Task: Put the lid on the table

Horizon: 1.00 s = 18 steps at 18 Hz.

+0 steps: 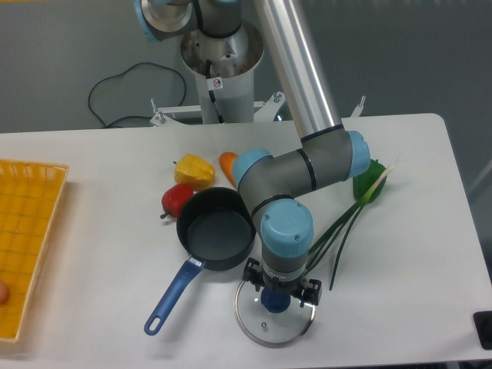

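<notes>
Lid [270, 323] lay flat on table [415, 254] near front edge, beside saucepan [216, 238]; gripper [278, 296] fingers spread around its knob.

The table [100, 307] is filling most of the frame. The lid [265, 327] is lying flat on it at the bottom middle, and the gripper [280, 296] is sitting right over the lid's knob [277, 301]. The saucepan [216, 238] is standing just up and left of the lid, with its handle [171, 298] pointing to the lower left. Two peppers [184, 184] are lying behind the pan at its upper left, touching each other. The carrot [228, 164] is lying just right of them, partly behind the arm. The green onion [350, 223] is lying right of the arm. The basket [27, 254] is sitting at the left edge.
</notes>
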Each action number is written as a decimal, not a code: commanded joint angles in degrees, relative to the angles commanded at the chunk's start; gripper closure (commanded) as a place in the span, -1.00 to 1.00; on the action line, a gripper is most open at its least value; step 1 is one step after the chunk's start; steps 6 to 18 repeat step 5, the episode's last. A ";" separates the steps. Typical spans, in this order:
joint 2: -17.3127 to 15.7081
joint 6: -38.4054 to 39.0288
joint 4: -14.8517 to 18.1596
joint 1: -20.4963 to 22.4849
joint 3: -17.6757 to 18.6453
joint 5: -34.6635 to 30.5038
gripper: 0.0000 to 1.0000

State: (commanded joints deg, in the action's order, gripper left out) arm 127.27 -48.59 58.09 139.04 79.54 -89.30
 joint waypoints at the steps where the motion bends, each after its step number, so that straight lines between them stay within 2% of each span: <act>1: -0.53 -1.05 0.00 0.17 0.44 0.00 -1.00; 5: -2.02 -2.47 -0.09 0.53 1.58 0.09 -1.00; 18: -2.02 -2.47 -0.09 0.53 1.58 0.09 -1.00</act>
